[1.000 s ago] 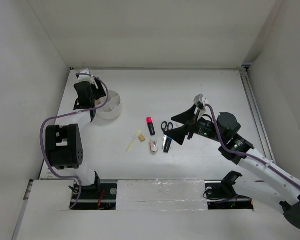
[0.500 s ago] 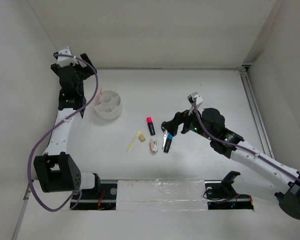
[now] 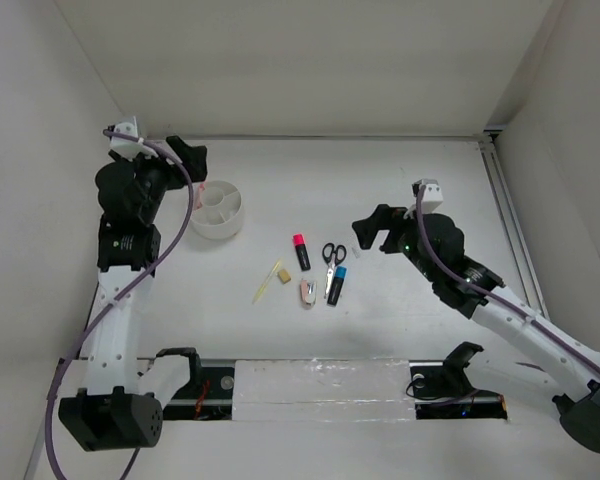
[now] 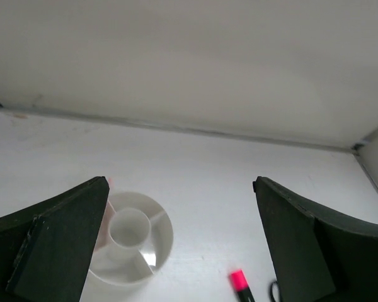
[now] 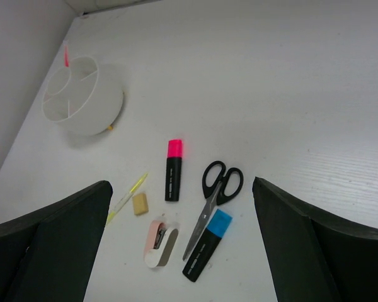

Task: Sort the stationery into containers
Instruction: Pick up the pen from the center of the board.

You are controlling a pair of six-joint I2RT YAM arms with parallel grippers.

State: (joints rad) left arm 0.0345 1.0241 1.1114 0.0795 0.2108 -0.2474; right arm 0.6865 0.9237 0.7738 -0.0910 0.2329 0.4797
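Six items lie loose on the table, all in one cluster off the tray (image 3: 218, 210), on the side towards the right arm and nearer the arm bases; the judgement is that they wait there within reach of either arm. Count in the cluster: two highlighters, the pink-capped highlighter (image 3: 301, 251) nearest the tray's level and the blue-capped highlighter (image 3: 335, 285) further out; one pair of scissors (image 3: 333, 256) between those two, its blades running alongside the blue cap; one tan eraser (image 3: 283, 276); one thin yellow stick (image 3: 267, 282) just beside the eraser on the tray side; one white-pink piece (image 3: 307, 291). One pink pen (image 5: 66, 55) stands tilted in an outer wedge at the tray's far edge, leaning on the rim, and reads as the only item sorted. One tray; the wedge count cannot be told for certain. The left gripper (image 3: 192, 158) hangs above the tray's far-left edge with jaws spread wide and nothing between them, and points level, not yet placed for dropping items in. The right gripper (image 3: 365, 235) sits beyond the cluster, well apart from the tray, jaws equally wide and empty, facing the scissors and the blue-capped highlighter; one of these is probably its next pick. Estimated progress: one of seven.
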